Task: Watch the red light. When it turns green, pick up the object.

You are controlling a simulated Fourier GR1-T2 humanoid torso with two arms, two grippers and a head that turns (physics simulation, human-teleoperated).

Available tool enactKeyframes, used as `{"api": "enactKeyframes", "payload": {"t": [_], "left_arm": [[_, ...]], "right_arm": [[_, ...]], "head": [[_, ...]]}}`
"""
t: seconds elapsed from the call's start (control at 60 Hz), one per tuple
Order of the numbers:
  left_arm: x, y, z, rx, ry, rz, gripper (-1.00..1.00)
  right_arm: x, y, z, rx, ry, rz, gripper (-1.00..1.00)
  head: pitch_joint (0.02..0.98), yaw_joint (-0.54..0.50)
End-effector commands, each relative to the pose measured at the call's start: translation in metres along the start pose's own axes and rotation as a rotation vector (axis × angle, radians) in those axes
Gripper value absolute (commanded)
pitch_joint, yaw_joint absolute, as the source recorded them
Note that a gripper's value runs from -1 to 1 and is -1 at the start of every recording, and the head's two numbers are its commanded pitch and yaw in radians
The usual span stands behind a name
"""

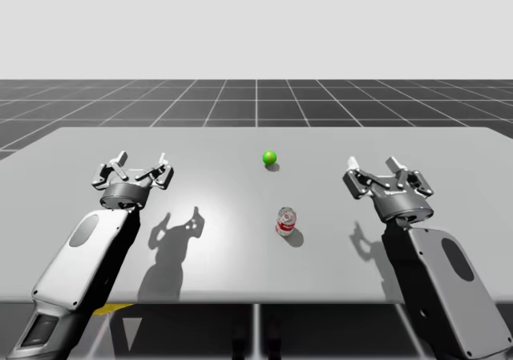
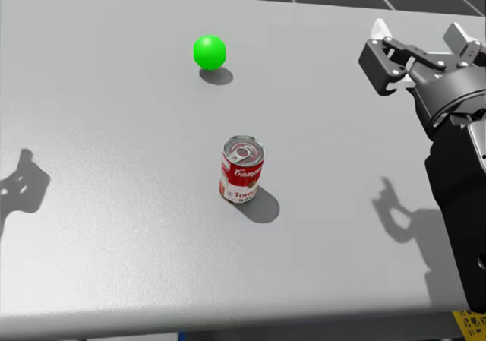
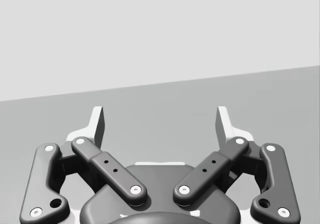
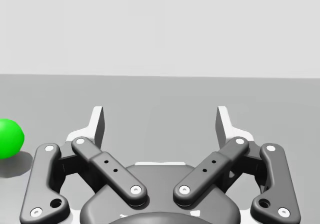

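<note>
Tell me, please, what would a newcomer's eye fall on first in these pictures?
The bright green ball, the light, sits toward the table's far middle. Nearer me stands an upright red and white can, untouched. My left gripper and right gripper hover open at either side, both apart from it.

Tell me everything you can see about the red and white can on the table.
The red and white can is a short cylinder, red above and white below, with a silvery metal lid and a pull tab. It stands upright near the middle of the grey table, nearer to me than the green ball. Only the table touches it; my left pincer and right pincer are open and apart from it.
</note>
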Motion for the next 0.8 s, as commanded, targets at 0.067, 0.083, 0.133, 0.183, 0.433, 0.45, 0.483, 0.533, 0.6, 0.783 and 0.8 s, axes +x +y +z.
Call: {"api": "enactKeyframes", "payload": {"t": [0.067,0.083,0.133,0.183,0.433,0.45,0.483,0.533,0.6,0.783,0.8], "left_arm": [[0.0,-0.001,0.0,0.002,-0.002,0.004,-1.0],[0.0,-0.001,0.0,0.002,-0.001,0.003,-1.0],[0.0,-0.001,-0.001,0.002,0.0,0.003,-1.0],[0.0,-0.001,0.0,0.0,0.001,0.003,-1.0],[0.001,-0.001,0.002,-0.005,0.001,0.004,-1.0],[0.001,-0.001,0.002,-0.005,0.001,0.004,-1.0],[0.001,-0.001,0.002,-0.006,0.001,0.004,-1.0],[0.001,-0.001,0.002,-0.007,0.001,0.004,-1.0],[0.0,-0.002,0.002,-0.008,0.002,0.002,-1.0],[-0.001,-0.005,0.002,-0.012,0.005,-0.002,-1.0],[-0.001,-0.005,0.002,-0.012,0.005,-0.002,-1.0]], "right_arm": [[0.002,0.006,0.008,0.073,0.028,-0.055,-1.0],[0.002,0.007,0.009,0.08,0.035,-0.062,-1.0],[0.004,0.008,0.014,0.113,0.055,-0.09,-1.0],[0.005,0.01,0.021,0.169,0.072,-0.086,-1.0],[0.011,0.012,0.061,0.389,0.138,-0.112,-1.0],[0.01,0.012,0.063,0.398,0.141,-0.111,-1.0],[0.009,0.014,0.069,0.42,0.145,-0.11,-1.0],[0.005,0.017,0.077,0.458,0.163,-0.109,-1.0],[-0.002,0.023,0.089,0.526,0.19,-0.112,-1.0],[-0.027,0.037,0.105,0.615,0.24,-0.083,-1.0],[-0.028,0.038,0.105,0.617,0.244,-0.083,-1.0]], "head": [[0.837,-0.16],[0.836,-0.16],[0.835,-0.16],[0.836,-0.16],[0.841,-0.16],[0.841,-0.16],[0.84,-0.16],[0.839,-0.16],[0.84,-0.16],[0.842,-0.16],[0.843,-0.16]]}}
